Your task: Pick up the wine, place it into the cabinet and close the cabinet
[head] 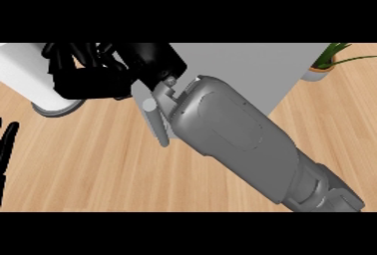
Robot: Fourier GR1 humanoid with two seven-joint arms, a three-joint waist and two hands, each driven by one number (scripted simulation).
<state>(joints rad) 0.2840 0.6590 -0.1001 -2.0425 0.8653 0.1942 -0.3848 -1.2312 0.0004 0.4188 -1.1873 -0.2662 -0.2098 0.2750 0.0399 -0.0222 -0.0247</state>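
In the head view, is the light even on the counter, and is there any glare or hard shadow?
Head view: even light on the wooden counter, no glare, no hard shadow; the grey forearm shows only soft shading; the right robot hand is one dark mass.

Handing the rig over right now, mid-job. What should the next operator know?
The right hand is stretched to the upper left, between the white roll and the grey cabinet; I cannot tell whether it holds anything.
The left hand is open, resting at the left edge.
The wine is not in sight, possibly hidden by the right hand or forearm.
The cabinet's handle shows beside the forearm; the door's state is unclear.
Done: nothing confirmed. Left: locate the wine, put it inside, close the door.
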